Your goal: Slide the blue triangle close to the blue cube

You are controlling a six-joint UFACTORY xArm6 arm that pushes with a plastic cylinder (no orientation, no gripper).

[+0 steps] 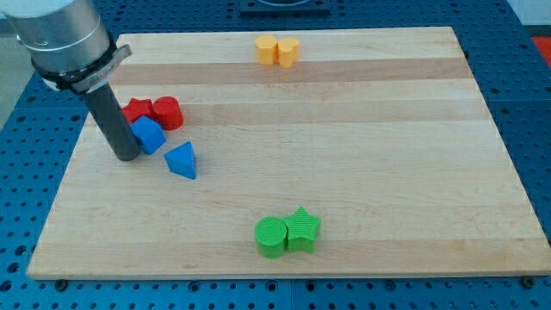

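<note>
The green pair (287, 233) is seen nearest, well clear. Further back, the blue triangle (182, 161) lies near the blue cube (148, 134), apart. My tip (126, 158) appears pressed to the cube's left side, though contact cannot be confirmed. No pincer is fitted. The cube could be shoved into the red blocks (153, 112), or the triangle spun off the surface (387, 129).

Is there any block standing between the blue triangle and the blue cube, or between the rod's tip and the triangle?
Nothing stands between the blue triangle and the blue cube; only bare board separates them. My tip sits at the cube's left, and the cube's lower edge lies close to its line toward the triangle.
</note>
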